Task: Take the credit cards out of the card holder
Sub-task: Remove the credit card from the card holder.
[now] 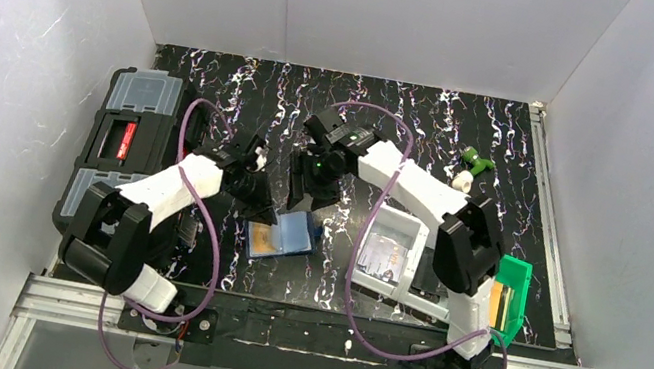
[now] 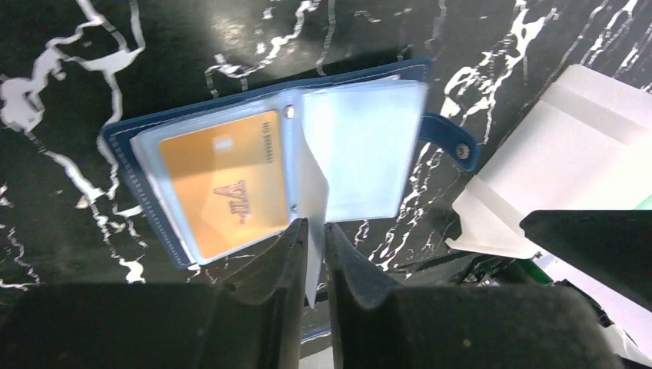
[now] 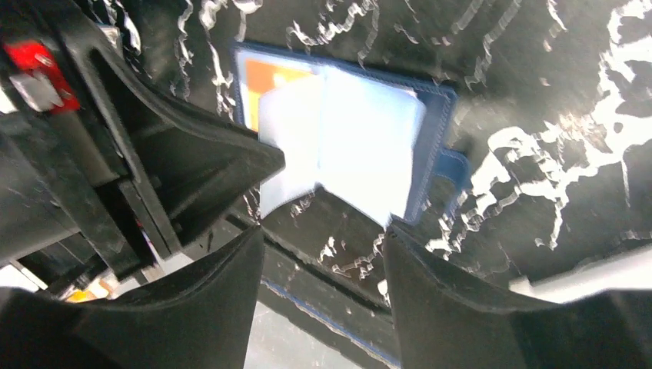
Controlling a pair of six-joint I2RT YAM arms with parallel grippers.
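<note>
The navy blue card holder [image 1: 294,232] lies open on the black marbled table, between the two arms. A gold-tan credit card [image 2: 219,188] sits inside a pale blue clear sleeve on its left half. My left gripper [image 2: 315,227] is shut on one clear sleeve leaf [image 2: 314,192] at the holder's near edge and holds it standing up. The snap tab [image 2: 457,146] sticks out on the right. My right gripper [image 3: 323,231] is open and empty just above the holder [image 3: 434,104], with the sleeves [image 3: 361,146] between its fingers and the gold card's corner [image 3: 269,77] showing.
A black toolbox [image 1: 121,148] with clear-lidded trays stands at the left. A white tray [image 1: 390,246] lies right of the holder and shows in the left wrist view [image 2: 553,154]. A green holder [image 1: 512,288] and a small green-and-white item [image 1: 474,165] are at the right.
</note>
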